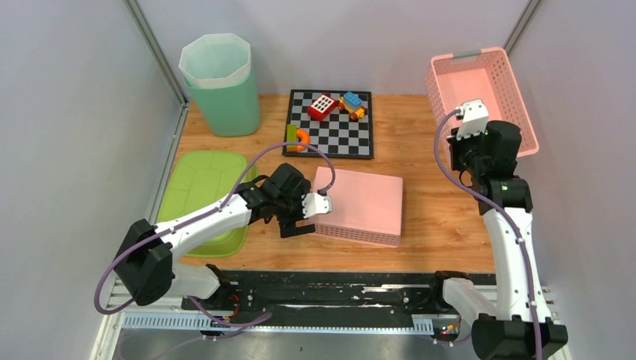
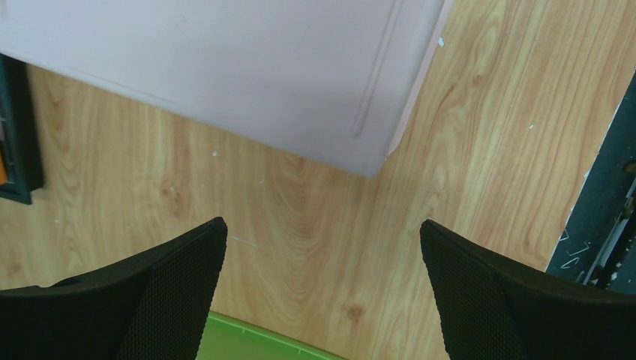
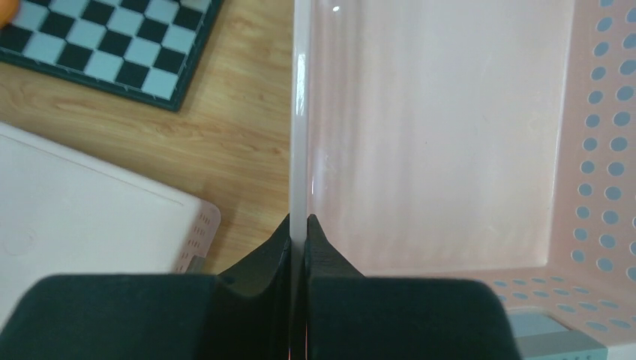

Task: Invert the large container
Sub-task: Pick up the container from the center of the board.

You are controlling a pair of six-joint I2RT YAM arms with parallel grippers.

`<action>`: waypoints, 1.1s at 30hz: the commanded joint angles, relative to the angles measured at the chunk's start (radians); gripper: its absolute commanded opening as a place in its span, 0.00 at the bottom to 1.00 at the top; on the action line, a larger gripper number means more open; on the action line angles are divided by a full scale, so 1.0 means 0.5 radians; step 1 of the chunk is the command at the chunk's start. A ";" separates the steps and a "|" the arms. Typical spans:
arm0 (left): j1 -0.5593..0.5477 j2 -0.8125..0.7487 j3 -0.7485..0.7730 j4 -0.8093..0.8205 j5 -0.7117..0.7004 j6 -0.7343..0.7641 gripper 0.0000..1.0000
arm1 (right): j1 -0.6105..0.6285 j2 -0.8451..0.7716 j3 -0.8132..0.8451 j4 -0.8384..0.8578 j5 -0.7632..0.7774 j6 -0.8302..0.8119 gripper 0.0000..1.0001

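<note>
A pink perforated basket (image 1: 480, 86) is held above the table, open side up at the back right, against the right wall. My right gripper (image 1: 461, 146) is shut on its left wall; in the right wrist view the thin wall (image 3: 300, 135) runs between the closed fingers of the gripper (image 3: 298, 219), with the basket's floor (image 3: 435, 135) to the right. A second pink container (image 1: 364, 202) lies bottom up at the table's middle. My left gripper (image 1: 302, 217) is open and empty at its left edge. In the left wrist view the gripper (image 2: 322, 232) is over bare wood, just short of the container's corner (image 2: 225, 67).
A green bin (image 1: 221, 86) stands at the back left. A green lid (image 1: 206, 195) lies flat at the left, under the left arm. A chessboard (image 1: 334, 124) at the back middle holds a red block (image 1: 322, 106), a blue and yellow toy (image 1: 352, 103) and an orange ring (image 1: 301, 139).
</note>
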 commanded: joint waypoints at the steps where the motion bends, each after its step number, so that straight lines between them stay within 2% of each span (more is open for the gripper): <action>1: 0.009 0.135 0.008 -0.020 0.118 -0.120 1.00 | -0.022 -0.150 0.215 0.008 -0.136 0.070 0.02; 9: 0.005 0.530 0.283 -0.066 0.351 -0.239 1.00 | -0.022 -0.257 0.270 -0.046 -0.305 0.093 0.02; 17: -0.012 0.815 0.596 0.096 0.535 -0.596 1.00 | -0.022 -0.267 0.405 -0.187 -0.361 -0.012 0.02; 23: -0.155 1.066 0.860 0.155 0.673 -0.803 1.00 | -0.022 -0.254 0.522 -0.281 -0.362 -0.053 0.02; 28: -0.269 1.339 1.211 0.145 0.792 -0.997 1.00 | -0.022 -0.244 0.559 -0.305 -0.400 -0.046 0.02; 33: -0.199 1.309 1.398 0.160 0.836 -1.099 1.00 | -0.022 -0.256 0.528 -0.320 -0.421 -0.092 0.02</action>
